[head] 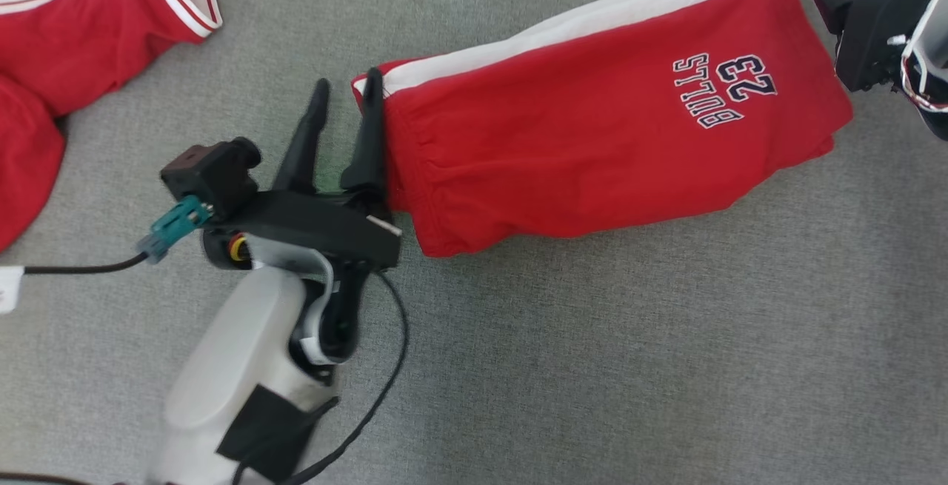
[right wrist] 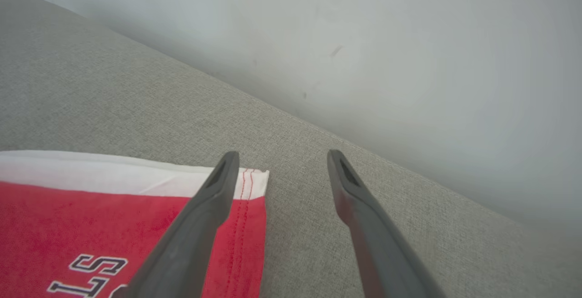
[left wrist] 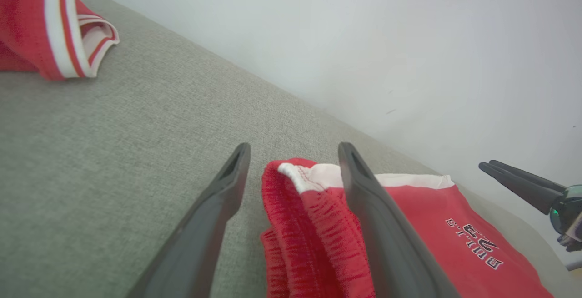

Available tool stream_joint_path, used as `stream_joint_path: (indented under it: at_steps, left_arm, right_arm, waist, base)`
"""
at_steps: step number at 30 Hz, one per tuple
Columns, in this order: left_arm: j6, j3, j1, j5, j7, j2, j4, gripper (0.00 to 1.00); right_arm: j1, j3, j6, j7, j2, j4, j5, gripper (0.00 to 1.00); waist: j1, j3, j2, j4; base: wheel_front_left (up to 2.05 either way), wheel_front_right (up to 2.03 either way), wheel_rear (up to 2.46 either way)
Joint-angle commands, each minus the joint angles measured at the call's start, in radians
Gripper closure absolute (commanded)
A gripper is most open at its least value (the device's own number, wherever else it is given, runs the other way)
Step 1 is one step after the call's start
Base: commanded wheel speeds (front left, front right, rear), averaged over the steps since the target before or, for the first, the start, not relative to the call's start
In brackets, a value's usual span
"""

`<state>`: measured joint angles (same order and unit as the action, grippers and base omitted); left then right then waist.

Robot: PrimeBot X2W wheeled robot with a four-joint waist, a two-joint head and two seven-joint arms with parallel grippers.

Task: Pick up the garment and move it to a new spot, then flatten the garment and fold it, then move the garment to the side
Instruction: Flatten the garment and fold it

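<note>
— Where do we stand?
— Another garment (head: 74, 33) lies far left. Our left gripper (head: 346, 81) gapes around the waistband of the shorts (head: 592, 122), which lie folded mid-surface. Our right gripper (right wrist: 283, 154) gapes at the hem.
— So the folding looks done?
— We think so. Next we must back the left gripper away from the shorts and close the right one at the hem.

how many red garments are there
2: folded shorts at centre right; another red garment upper left, cut off by the frame, so more may be hidden.
</note>
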<state>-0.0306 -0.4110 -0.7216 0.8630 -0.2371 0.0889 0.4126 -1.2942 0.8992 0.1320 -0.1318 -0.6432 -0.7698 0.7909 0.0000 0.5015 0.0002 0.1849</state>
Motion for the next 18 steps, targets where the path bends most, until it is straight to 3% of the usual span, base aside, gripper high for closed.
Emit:
stream_joint_path:
  at_steps: [1,6,12,18]
  left_arm:
    - [0.007,0.007,0.016,-0.021,-0.01,0.026,-0.008,0.0]
    - [0.044,0.02,0.091,-0.08,-0.026,0.101,-0.085,0.0]
    - [0.048,0.048,0.248,-0.198,-0.029,0.177,-0.237,0.0]
    - [0.045,0.085,0.421,-0.252,-0.029,0.182,-0.364,0.0]
  right_arm:
    - [-0.012,-0.003,-0.003,-0.015,0.014,-0.007,0.019,0.0]
    - [0.021,-0.018,-0.003,-0.148,0.016,-0.023,0.109,0.0]
    - [0.048,-0.068,-0.003,-0.319,0.041,-0.116,0.166,0.0]
    - [0.061,-0.127,-0.002,-0.355,0.112,-0.241,0.138,0.0]
  waist:
    - [0.0,-0.021,-0.0002,-0.005]
    - [0.0,-0.067,-0.0002,-0.018]
    - [0.0,-0.096,-0.0002,-0.019]
    - [0.0,-0.088,-0.0002,-0.002]
  base:
    - [0.0,0.0,0.0]
    - [0.0,0.0,0.0]
    - [0.0,0.0,0.0]
    - [0.0,0.0,0.0]
